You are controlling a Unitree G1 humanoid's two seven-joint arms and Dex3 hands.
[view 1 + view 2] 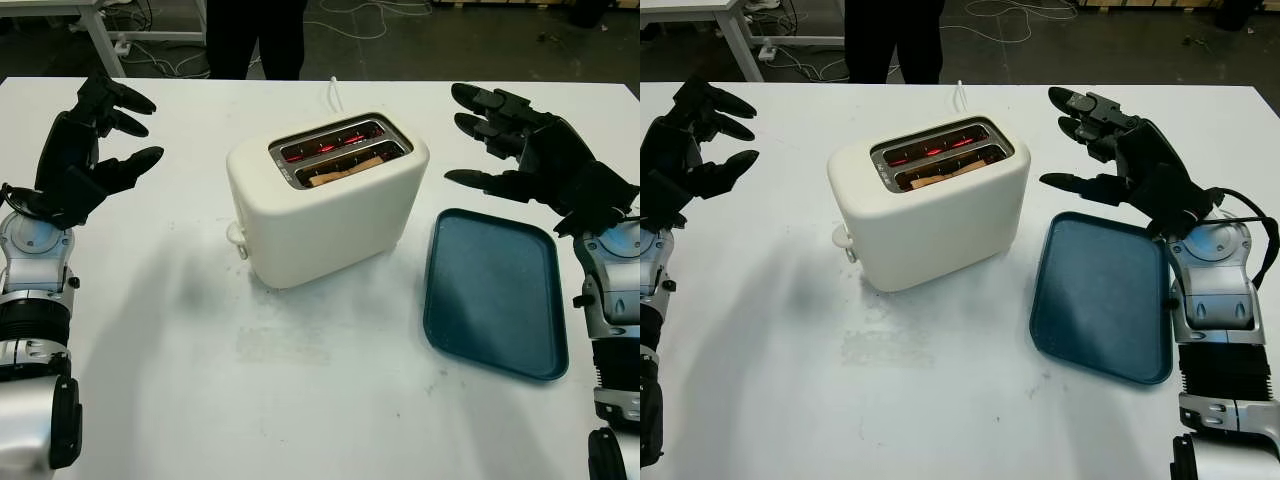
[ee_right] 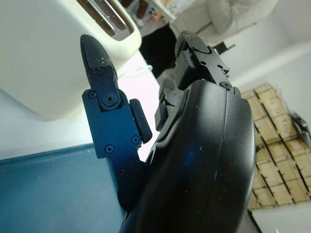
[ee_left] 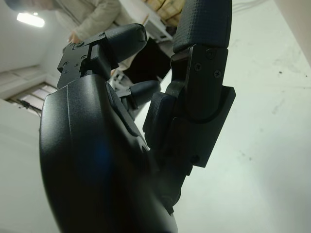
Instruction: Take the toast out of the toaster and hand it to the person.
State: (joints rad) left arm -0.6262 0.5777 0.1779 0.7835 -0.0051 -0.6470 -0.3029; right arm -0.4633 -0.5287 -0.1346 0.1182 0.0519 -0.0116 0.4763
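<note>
A cream toaster [image 1: 330, 205] stands mid-table with glowing red slots. A brown slice of toast [image 1: 348, 167] sits low in the nearer slot. My right hand [image 1: 500, 140] hovers open to the right of the toaster, above the far end of the tray, holding nothing. My left hand [image 1: 105, 135] is raised open at the far left, well apart from the toaster. A person in dark trousers [image 1: 255, 38] stands behind the table's far edge. The toaster [image 2: 53, 53] also appears in the right wrist view beside my right hand's fingers [image 2: 104, 111].
A dark blue tray [image 1: 495, 290] lies flat on the white table [image 1: 300, 400] right of the toaster. The toaster's white cord [image 1: 332, 92] runs back off the far edge. Cables lie on the floor beyond.
</note>
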